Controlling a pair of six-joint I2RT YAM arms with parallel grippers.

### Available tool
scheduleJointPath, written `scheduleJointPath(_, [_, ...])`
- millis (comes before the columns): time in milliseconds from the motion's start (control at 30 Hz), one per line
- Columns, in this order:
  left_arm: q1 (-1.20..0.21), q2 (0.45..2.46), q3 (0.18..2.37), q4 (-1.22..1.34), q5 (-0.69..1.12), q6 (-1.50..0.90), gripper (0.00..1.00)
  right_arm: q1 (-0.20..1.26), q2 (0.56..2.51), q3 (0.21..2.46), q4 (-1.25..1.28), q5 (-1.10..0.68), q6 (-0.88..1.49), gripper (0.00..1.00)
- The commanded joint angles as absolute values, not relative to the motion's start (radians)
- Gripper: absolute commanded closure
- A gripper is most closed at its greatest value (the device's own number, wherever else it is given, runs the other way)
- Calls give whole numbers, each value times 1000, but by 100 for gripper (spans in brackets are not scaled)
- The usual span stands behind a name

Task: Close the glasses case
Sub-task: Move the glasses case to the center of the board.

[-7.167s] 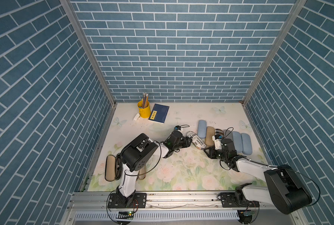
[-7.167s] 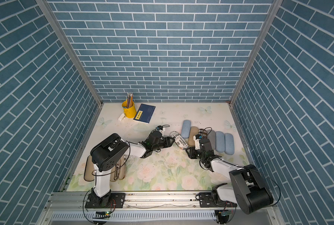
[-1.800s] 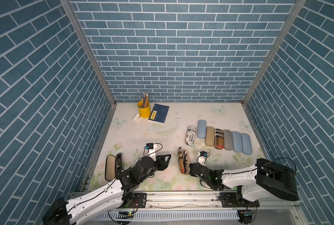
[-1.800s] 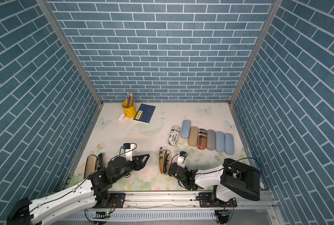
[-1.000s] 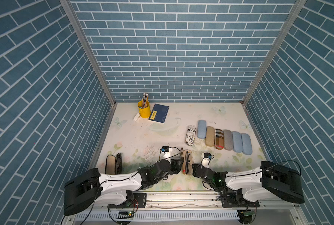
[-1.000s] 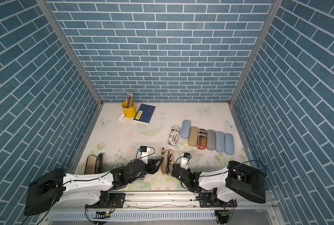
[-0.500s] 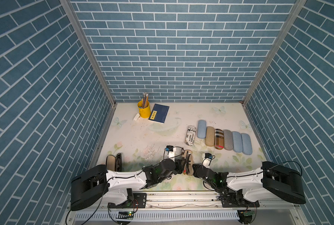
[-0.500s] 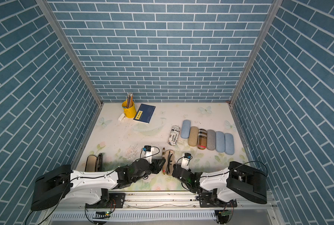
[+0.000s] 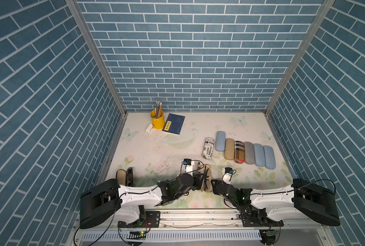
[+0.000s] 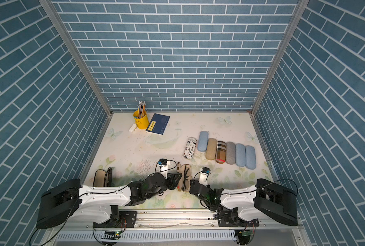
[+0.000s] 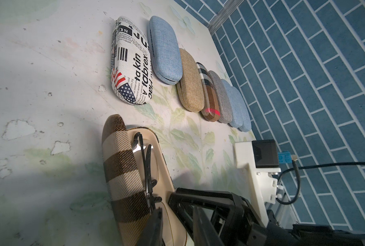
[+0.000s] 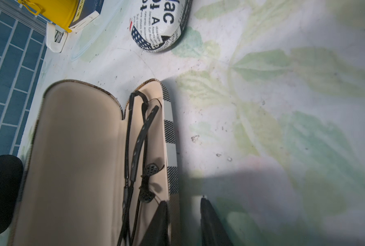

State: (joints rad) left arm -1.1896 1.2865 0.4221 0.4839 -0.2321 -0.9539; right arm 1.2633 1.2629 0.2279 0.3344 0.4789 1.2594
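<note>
One glasses case (image 12: 77,159) | open | plaid outside, beige lining | glasses (image 12: 139,138) inside

The open glasses case (image 11: 122,170) wears a coarse woven plaid cloth outside, and its lining (image 12: 77,159) is smooth, matt beige. The glasses (image 12: 138,144) in it have a thin matt black frame. Farther off, the newspaper-print case (image 11: 132,64) looks like slightly glossy leatherette, while the light-blue case (image 11: 164,49) beside it, the tan case (image 11: 191,83) and the grey case (image 11: 219,95) are rough, matt woven cloth. The yellow pot (image 9: 157,122) at the far left shines like painted metal. The floral table (image 11: 38,64) is smooth but scuffed and chipped.
</note>
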Motion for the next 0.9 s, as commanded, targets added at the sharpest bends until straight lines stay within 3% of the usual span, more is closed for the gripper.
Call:
scheduleJointPath(0, [-1197, 1296, 448, 475, -245, -937, 71, 1268, 1242, 212, 280, 501, 1230, 73])
scheduleJointPath(133, [-1197, 1303, 450, 478, -244, -936, 71, 1268, 1233, 210, 278, 505, 1223, 75])
scheduleJointPath(433, [-1198, 1298, 448, 480, -244, -945, 71, 1268, 1234, 202, 288, 508, 1223, 91])
scheduleJointPath(867, [-1212, 1351, 484, 473, -238, -939, 71, 1268, 1249, 190, 322, 495, 1215, 93])
